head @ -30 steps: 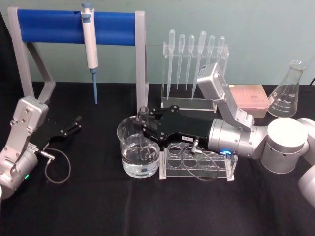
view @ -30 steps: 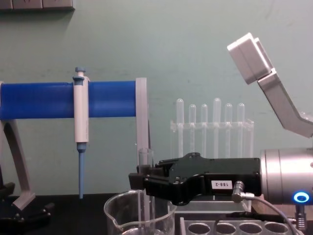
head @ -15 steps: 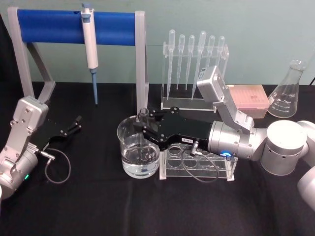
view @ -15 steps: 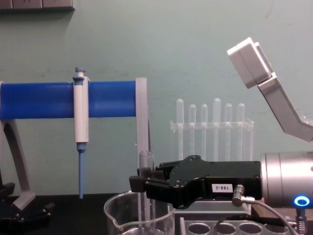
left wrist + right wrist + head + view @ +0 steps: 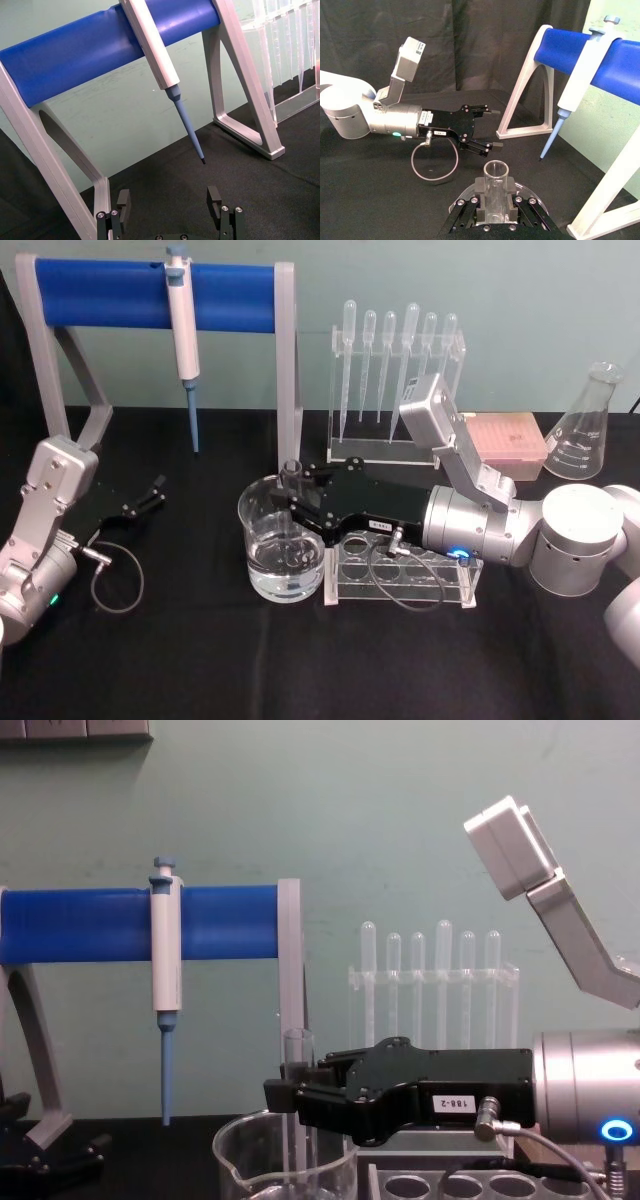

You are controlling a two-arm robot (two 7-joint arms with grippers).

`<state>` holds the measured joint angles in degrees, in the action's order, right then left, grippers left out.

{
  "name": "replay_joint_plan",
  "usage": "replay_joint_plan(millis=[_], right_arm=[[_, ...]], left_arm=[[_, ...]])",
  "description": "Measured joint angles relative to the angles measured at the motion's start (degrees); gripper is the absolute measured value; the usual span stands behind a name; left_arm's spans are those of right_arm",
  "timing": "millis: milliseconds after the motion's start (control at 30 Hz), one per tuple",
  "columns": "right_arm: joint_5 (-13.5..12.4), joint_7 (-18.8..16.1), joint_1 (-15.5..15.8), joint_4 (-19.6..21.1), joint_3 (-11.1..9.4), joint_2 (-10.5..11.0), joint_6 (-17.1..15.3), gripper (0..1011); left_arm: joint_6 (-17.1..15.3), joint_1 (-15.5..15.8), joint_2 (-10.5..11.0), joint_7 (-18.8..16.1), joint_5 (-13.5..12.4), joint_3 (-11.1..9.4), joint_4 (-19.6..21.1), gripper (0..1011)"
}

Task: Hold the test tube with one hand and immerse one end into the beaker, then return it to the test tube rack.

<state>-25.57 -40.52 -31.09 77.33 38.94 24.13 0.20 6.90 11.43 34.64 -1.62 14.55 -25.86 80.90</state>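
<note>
The test tube [image 5: 291, 478] stands upright in my right gripper [image 5: 293, 498], which is shut on it just below the rim. Its lower end reaches down inside the beaker [image 5: 248, 525], a wide glass with water at the bottom. From the side, the test tube [image 5: 298, 1055] rises above the right gripper [image 5: 287, 1095] and drops past the beaker [image 5: 240, 1145] rim. The right wrist view looks down the test tube [image 5: 496, 180] between the right gripper's [image 5: 496, 204] jaws. My left gripper [image 5: 150, 495] rests open on the table at the left, also in its own view [image 5: 169, 200].
A clear rack with round holes [image 5: 420, 575] lies under my right arm beside the beaker. Behind stand a blue-barred stand [image 5: 150, 295] with a hanging pipette [image 5: 183, 335], a rack of plastic pipettes [image 5: 395, 370], a pink box [image 5: 505, 440] and a flask [image 5: 585, 430].
My right gripper has sunk slightly with the test tube, pushing it a little deeper into the beaker, then held still. The left arm has not moved.
</note>
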Motion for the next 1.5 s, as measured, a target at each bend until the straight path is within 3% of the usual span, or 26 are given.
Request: replay_joint_plan(millis=[1500], right_arm=[[0.0, 0.0, -0.1, 0.1, 0.1, 0.1, 0.0, 241]], left_arm=[[0.0, 0.0, 0.0, 0.0, 0.0, 0.0, 0.0, 1000]])
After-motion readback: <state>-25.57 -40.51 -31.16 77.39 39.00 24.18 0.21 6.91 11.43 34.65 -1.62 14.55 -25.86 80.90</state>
